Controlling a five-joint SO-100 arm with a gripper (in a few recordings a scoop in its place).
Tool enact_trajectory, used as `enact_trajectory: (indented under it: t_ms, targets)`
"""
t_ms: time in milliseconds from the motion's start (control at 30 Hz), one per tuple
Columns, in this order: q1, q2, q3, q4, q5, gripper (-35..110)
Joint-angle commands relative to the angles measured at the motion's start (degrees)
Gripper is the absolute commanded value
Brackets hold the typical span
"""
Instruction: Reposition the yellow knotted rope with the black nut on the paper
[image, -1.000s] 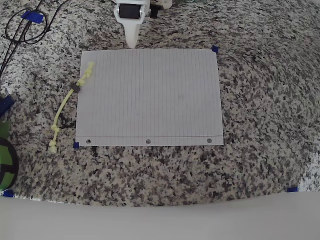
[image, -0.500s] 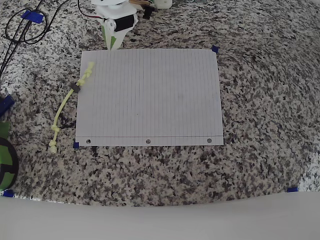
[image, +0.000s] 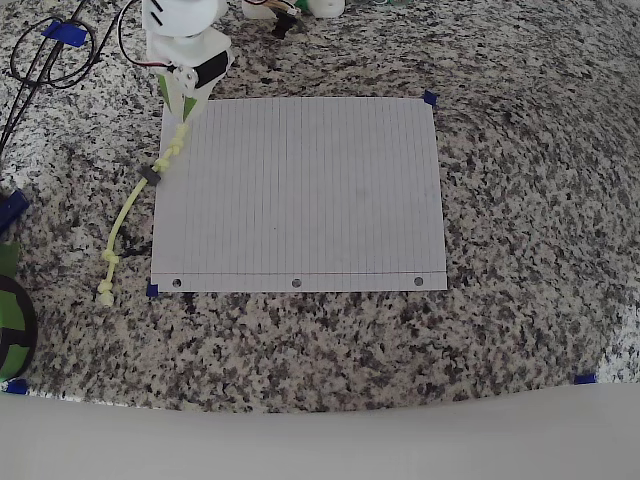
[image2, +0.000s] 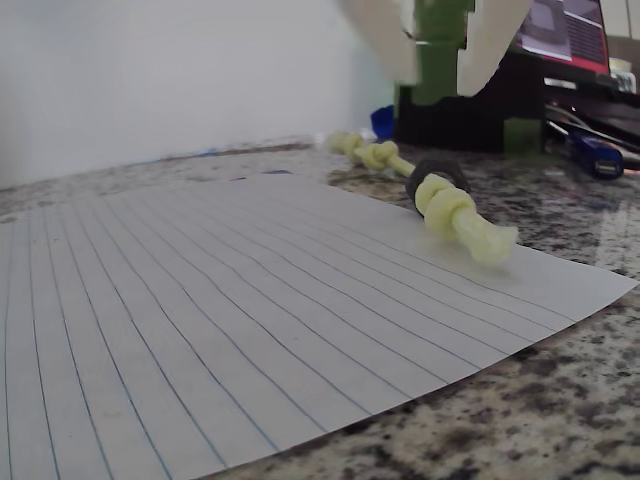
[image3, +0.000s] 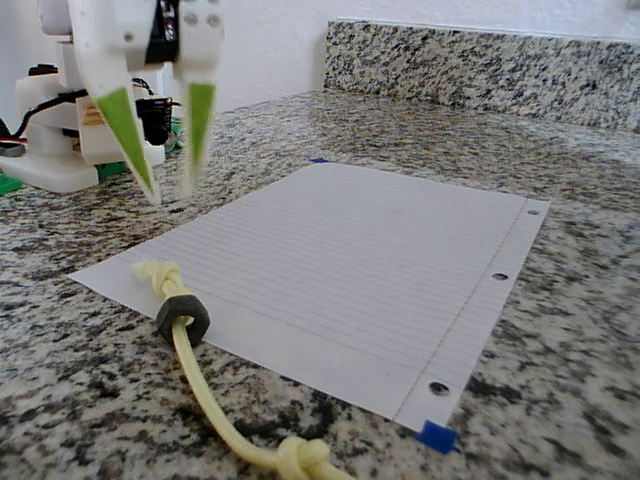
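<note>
In the overhead view the end effector (image: 183, 100) hovered at the paper (image: 300, 190)'s eleven o'clock corner, its green-tipped fingers (image: 172, 88) pointing toward six o'clock; in the fixed view the two fingers (image3: 128, 125) stood apart with nothing between them, well above the granite surface (image3: 560, 330). The rope (image: 135, 205) lay along the paper's nine o'clock edge, its long axis running from the end effector toward seven o'clock; only its upper knot (image: 178, 140) rested on the sheet, just below the fingertips, while the rest trailed off onto the surface. The nut (image: 151, 177) sat on the cord right at the paper's edge, a little farther toward seven o'clock. In the wrist view the knot (image2: 455, 212) lay on the paper's corner, the nut (image2: 432, 172) just behind it. The nearest grasp point seemed to be that upper knot, almost directly under the open fingers.
</note>
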Motion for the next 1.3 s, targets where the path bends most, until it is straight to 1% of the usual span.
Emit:
enact_trajectory:
  t_ms: [0,133,267,433,500,667,1267]
  targets:
    - [1.1,-2.5,-2.3,-4.3,3.9,31]
    - [1.4,-5.8,-2.4,-8.2,7.7,37]
    - [2.2,-8.7,-2.4,-10.2,10.8,37]
    - [4.7,-10.9,-2.4,-10.1,19.1,37]
    - [5.5,-11.6,-2.4,-11.8,20.9,37]
    - [5.9,-12.9,-2.7,-15.4,21.5,37]
    - [3.4,-18.6,-2.7,-15.9,21.5,37]
